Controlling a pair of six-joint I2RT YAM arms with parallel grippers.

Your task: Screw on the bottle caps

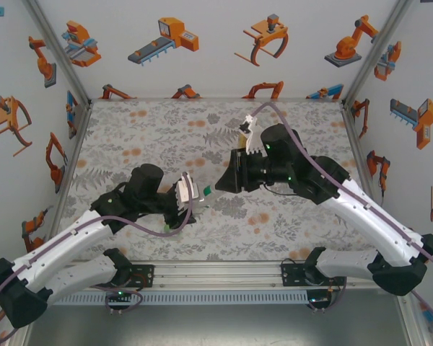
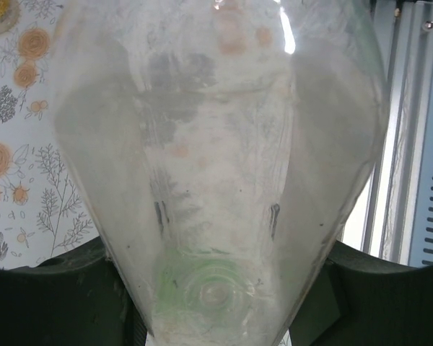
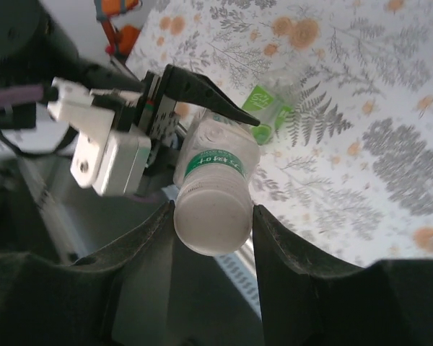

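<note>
clear bottle [image 3: 216,167] well inside table [image 1: 130,130] edges

both arms bend inward high over the tabletop, left claw [image 1: 193,192] and right claw [image 1: 224,180] meeting nearly tip to tip, each clamped tight.

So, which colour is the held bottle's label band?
Green label band, clearest in right wrist view.

White walls [image 1: 216,76] on three sides, printed with orange machine drawings; metal posts [image 1: 60,50] at the back corners. Table [image 1: 144,130] covered in grey-leaf, orange-flower cloth; metal rail [image 1: 216,272] along the near edge; light even.
</note>
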